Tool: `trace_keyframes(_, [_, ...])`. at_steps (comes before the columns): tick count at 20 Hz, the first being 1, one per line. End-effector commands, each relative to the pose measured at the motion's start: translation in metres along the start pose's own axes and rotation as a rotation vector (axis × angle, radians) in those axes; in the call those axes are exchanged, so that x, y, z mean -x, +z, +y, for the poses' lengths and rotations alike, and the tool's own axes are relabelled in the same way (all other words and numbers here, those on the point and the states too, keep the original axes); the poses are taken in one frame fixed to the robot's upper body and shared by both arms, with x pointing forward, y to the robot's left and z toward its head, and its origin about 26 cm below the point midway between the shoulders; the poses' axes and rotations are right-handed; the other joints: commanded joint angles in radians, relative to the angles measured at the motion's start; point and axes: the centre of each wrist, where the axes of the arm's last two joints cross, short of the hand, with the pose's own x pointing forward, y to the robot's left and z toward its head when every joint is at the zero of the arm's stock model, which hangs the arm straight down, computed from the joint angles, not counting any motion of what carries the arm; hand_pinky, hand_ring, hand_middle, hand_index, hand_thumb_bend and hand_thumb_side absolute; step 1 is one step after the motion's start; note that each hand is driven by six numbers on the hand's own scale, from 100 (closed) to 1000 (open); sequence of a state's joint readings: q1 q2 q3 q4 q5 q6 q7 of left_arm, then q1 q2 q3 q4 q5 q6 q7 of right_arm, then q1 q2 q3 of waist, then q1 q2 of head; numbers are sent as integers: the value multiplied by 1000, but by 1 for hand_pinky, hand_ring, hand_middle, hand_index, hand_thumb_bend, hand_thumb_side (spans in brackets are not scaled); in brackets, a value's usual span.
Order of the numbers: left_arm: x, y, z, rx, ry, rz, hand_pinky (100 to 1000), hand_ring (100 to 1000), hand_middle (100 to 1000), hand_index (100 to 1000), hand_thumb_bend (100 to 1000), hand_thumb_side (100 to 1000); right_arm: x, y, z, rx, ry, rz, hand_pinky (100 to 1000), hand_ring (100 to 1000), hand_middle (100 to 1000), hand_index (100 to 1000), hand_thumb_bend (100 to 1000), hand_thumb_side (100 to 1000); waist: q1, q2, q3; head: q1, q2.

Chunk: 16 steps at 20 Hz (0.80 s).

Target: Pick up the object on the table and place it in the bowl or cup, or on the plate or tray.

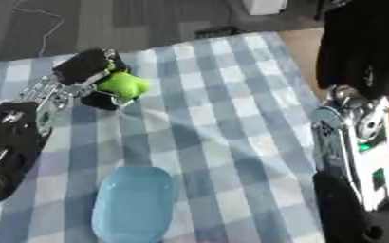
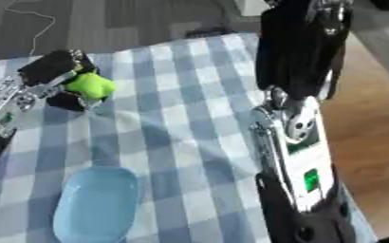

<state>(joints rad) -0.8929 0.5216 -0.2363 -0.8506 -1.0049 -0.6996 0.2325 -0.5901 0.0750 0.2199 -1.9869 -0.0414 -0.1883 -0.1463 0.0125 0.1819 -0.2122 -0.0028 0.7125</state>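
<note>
A bright green object [image 1: 123, 85] is held in my left hand [image 1: 91, 71] at the upper left, above the blue-and-white checked tablecloth [image 1: 214, 118]; dark fingers curl round it from above and below. A light blue oval plate [image 1: 134, 203] lies on the cloth near the front edge, well below that hand. My right arm [image 2: 297, 156] comes in on the right side, its forearm upright; its hand [image 2: 301, 52] is a dark shape high in the right eye view and its fingers are not made out.
The tabletop's bare wooden strip [image 2: 372, 142] shows beyond the cloth on the right. Dark floor with a thin cable [image 1: 48, 28] lies past the far edge. A white box [image 1: 264, 5] stands at the top.
</note>
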Motion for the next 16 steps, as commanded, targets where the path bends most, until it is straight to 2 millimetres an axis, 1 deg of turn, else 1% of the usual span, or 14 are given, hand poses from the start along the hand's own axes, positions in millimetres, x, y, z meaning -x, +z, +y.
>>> trace_keyframes(1, [1, -10, 39, -90, -47, -25, 100, 100, 100, 205, 100, 642, -5, -4, -2, -10, 16, -20, 348, 419, 845, 1000, 100, 826, 4, -26, 6, -18, -3])
trace_keyframes(4, [-9, -14, 57, -127, -35, -44, 100, 100, 100, 205, 100, 638, -5, -3, -3, -12, 24, -18, 348, 419, 844, 1000, 100, 826, 9, -29, 10, -28, -12])
trace_keyframes(7, [-19, -13, 69, -100, -20, -77, 100, 100, 100, 203, 100, 635, -5, -3, -5, -14, 35, -15, 348, 419, 844, 1000, 100, 825, 12, -32, 15, -39, -20])
trace_keyframes(12, [-36, -8, 75, -49, 11, -142, 100, 100, 100, 204, 100, 632, -5, -2, -7, -14, 45, -11, 348, 419, 844, 1000, 100, 825, 15, -34, 18, -42, -25])
trace_keyframes(16, [-50, -3, 77, -22, 40, -204, 100, 100, 100, 203, 100, 633, -5, -2, -9, -3, 49, -17, 347, 419, 843, 1000, 100, 826, 16, -33, 18, -39, -22])
